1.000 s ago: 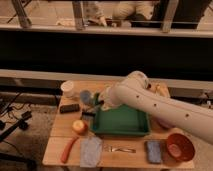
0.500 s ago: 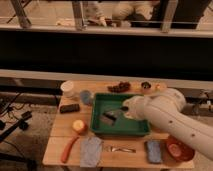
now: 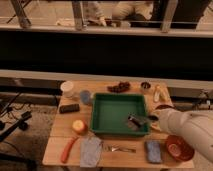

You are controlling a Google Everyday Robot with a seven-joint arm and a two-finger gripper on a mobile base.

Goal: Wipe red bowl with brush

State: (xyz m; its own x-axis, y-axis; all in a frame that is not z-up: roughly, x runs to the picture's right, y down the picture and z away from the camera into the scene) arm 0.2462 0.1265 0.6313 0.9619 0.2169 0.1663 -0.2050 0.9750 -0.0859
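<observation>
End effector (image 3: 155, 115) over right front corner of green tray (image 3: 107, 112), gripping brush (image 3: 133, 121) by black handle. Red bowl (image 3: 179, 147) at right front of tabletop (image 3: 127, 156), well apart from brush. Tabletop: light wood, cluttered. Behind: dark low wall, railing, pale floor.

A lab-like test space: wooden table (image 3: 59, 131) of props by a railed glass wall (image 3: 45, 12), the tool (image 3: 144, 120) over the green tray (image 3: 117, 96).
</observation>
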